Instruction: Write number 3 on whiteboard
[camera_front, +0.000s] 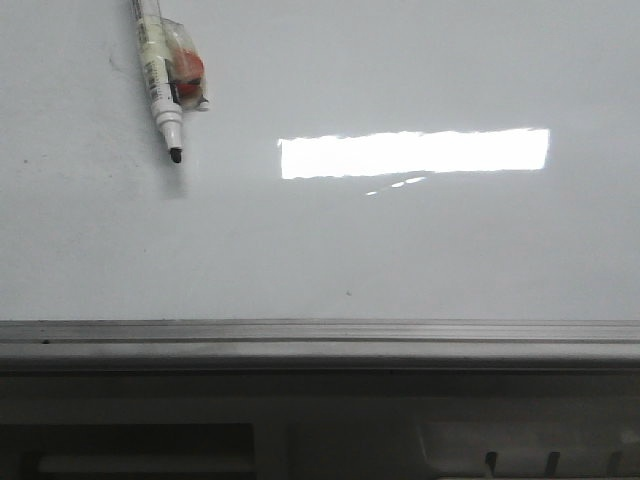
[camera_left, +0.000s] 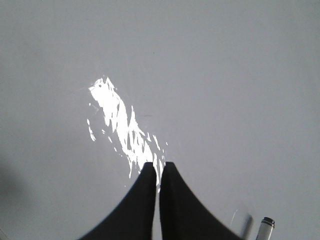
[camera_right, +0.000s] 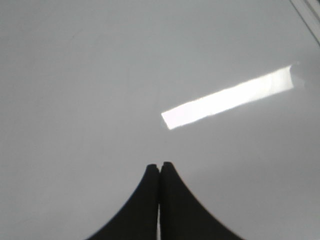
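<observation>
Starting at the jaws: the left gripper (camera_left: 156, 165) and the right gripper (camera_right: 160, 165) both show fingers pressed together with nothing between them, over the bare whiteboard (camera_front: 420, 260). No number 3 is drawn yet. A marker (camera_front: 160, 75) enters the front view at upper left, long axis steep, dark tip lowest and at or just off the board (contact cannot be confirmed). By the left wrist view's glimpse, the left arm looks nearer. Its barrel print is unreadable; a red-and-clear piece sits beside it.

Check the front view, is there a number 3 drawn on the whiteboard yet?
No, the whiteboard shows only a light reflection and small specks, with the marker tip near its upper left.
</observation>
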